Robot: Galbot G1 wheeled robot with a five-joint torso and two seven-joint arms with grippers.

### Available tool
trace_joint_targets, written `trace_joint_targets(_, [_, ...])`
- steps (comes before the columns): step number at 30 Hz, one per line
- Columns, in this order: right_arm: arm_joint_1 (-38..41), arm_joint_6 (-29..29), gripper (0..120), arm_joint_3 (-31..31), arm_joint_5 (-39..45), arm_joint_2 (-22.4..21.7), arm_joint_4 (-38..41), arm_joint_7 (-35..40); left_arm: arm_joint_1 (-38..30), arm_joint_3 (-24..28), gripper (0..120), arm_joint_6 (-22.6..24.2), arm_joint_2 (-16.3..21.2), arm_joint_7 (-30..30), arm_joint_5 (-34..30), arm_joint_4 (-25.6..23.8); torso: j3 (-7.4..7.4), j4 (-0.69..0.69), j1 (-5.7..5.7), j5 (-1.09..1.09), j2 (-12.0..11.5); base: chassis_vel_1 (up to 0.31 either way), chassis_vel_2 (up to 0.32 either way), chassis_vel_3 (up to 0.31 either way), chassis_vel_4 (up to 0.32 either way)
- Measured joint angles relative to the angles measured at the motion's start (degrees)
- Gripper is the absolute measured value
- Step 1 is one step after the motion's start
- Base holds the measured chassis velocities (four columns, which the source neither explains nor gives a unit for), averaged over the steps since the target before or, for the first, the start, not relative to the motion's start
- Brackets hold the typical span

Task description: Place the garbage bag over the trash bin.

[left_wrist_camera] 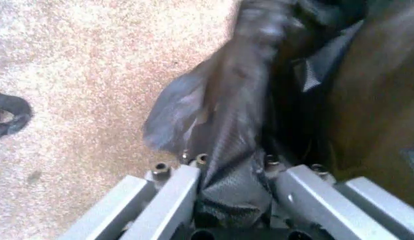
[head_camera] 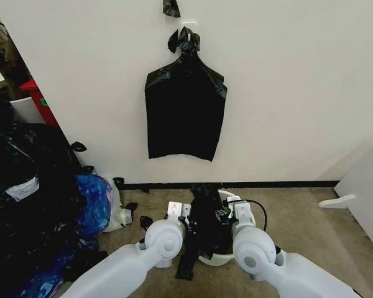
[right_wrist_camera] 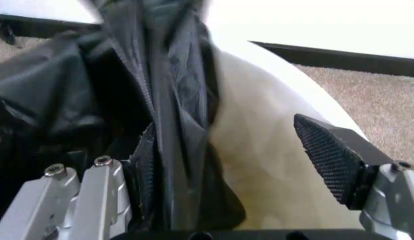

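At the lower centre of the head view, one garbage bag point(head_camera: 206, 225) hangs in a crumpled black bundle over the one trash bin point(head_camera: 219, 257), whose white rim peeks out below and between the two arms. The left gripper point(left_wrist_camera: 234, 192) has its fingers closed on a twisted fold of the film, which fills the gap between them in the left wrist view and trails off toward the carpet at the upper part of that frame. The right gripper point(right_wrist_camera: 244, 165) stands with its fingers spread: one ridged black pad point(right_wrist_camera: 330, 160) hangs free over the bin's pale inner wall at the right of its frame, while the bag drapes against the other finger at the left without being pinched, as far as can be seen. The bag looks very light, limp and slick, likely to bunch, cling and slide off the smooth rolled rim; it probably handles best taken by its open hem at two opposite points and stretched wide. On the wall above, at the upper centre of the head view, a bunch of flat black bags point(head_camera: 185, 115) hangs from a knotted top; how many are in it cannot be told. A heap of stuffed black sacks point(head_camera: 25, 205) and one blue plastic bag point(head_camera: 93, 202) sit on the floor at the left.
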Motion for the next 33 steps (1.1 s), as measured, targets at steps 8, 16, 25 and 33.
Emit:
trace_joint_targets(8, [-1.4,0.0,70,0.0,-0.4,-0.5,1.1,0.0,0.6,0.6,0,-2.4,-0.9,-3.5,0.0,-0.3,0.0,0.0,0.0,0.01,0.0,0.0,0.0,0.0,0.0])
trace_joint_targets(16, [-3.1,0.1,47,1.2,-0.7,-1.7,3.5,0.2,0.9,0.3,0,-4.0,-1.4,-5.3,0.1,-0.9,0.0,0.0,0.0,0.01,0.0,0.0,0.0,0.0,0.0])
trace_joint_targets(25, [-6.1,0.1,48,5.4,-0.8,-5.1,10.0,-2.2,0.5,-1.1,0,-6.1,-1.1,-7.1,0.4,-4.5,0.0,0.0,0.0,0.0,0.0,0.0,0.0,0.0,0.0])
trace_joint_targets(33, [-7.8,3.6,56,8.8,2.7,-5.5,14.4,-6.4,0.2,-3.0,0,-7.8,1.0,-5.7,3.7,-7.5,0.0,0.0,0.0,0.01,0.0,0.0,0.0,0.0,0.0])
